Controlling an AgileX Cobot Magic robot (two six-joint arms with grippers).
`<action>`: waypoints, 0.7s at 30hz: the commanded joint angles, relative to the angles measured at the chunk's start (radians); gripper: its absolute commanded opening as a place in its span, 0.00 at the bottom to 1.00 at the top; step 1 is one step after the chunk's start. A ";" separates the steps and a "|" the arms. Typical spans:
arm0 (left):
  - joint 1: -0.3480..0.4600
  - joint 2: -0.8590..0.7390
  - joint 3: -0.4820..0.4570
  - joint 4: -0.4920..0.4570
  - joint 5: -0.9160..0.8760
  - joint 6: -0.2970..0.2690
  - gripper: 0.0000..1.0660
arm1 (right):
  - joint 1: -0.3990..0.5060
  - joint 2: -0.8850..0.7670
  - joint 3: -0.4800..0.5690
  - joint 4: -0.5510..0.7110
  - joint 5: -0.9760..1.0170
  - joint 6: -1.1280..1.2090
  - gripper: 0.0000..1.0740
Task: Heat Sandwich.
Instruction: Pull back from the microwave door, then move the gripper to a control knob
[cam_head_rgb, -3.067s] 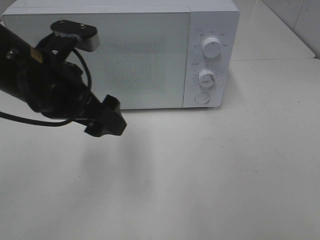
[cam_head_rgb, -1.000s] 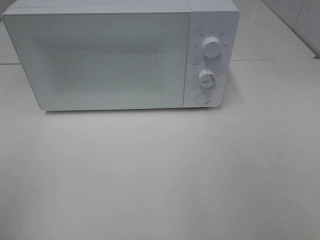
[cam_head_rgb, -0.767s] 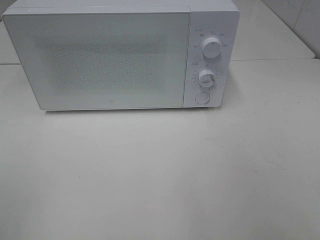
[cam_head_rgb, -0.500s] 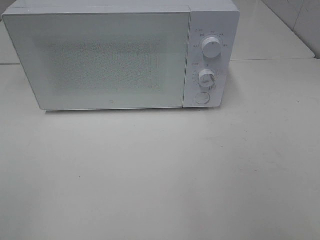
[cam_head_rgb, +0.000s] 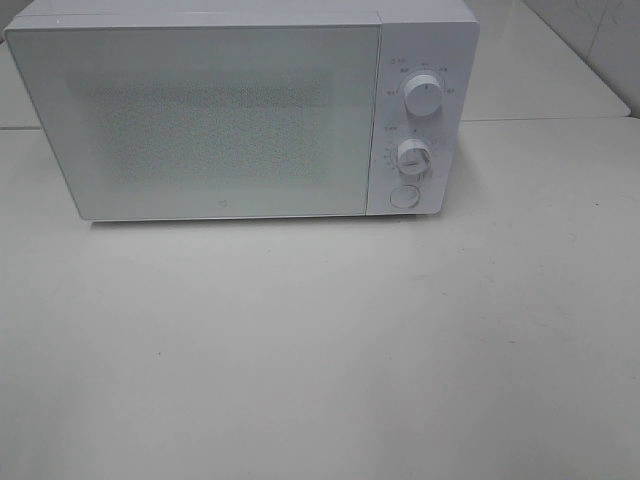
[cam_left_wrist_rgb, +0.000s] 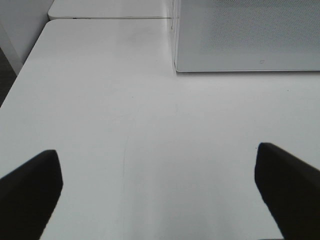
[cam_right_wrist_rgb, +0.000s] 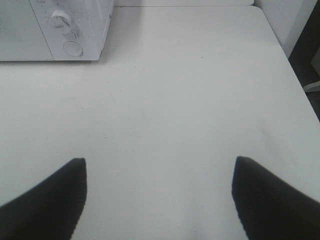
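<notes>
A white microwave (cam_head_rgb: 240, 110) stands at the back of the table with its door (cam_head_rgb: 200, 120) shut; two knobs (cam_head_rgb: 424, 95) and a round button (cam_head_rgb: 404, 196) sit on its right panel. The sandwich is out of view in every frame. Neither arm appears in the exterior high view. My left gripper (cam_left_wrist_rgb: 160, 192) stands open over bare table, with the microwave's lower left corner (cam_left_wrist_rgb: 245, 45) ahead of it. My right gripper (cam_right_wrist_rgb: 159, 197) is open too, nothing between its fingers, and the microwave's control panel (cam_right_wrist_rgb: 75, 30) lies ahead of it.
The white table (cam_head_rgb: 320, 350) spreads in front of the microwave. A second tabletop (cam_head_rgb: 540, 70) adjoins behind at the right. In the right wrist view the table's edge (cam_right_wrist_rgb: 295, 75) drops off toward a dark floor.
A moment ago the left arm was in front of the microwave door; it has since withdrawn out of the exterior high view. Over the last second the right arm has not moved.
</notes>
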 joint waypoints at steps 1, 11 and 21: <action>0.000 -0.027 0.004 -0.006 -0.006 -0.010 0.97 | -0.008 -0.015 0.001 -0.001 -0.010 -0.002 0.71; 0.000 -0.027 0.004 -0.006 -0.006 -0.010 0.97 | -0.008 -0.015 0.001 -0.001 -0.010 -0.002 0.71; -0.022 -0.027 0.004 -0.005 -0.006 -0.010 0.97 | -0.008 -0.015 0.001 -0.001 -0.010 -0.002 0.71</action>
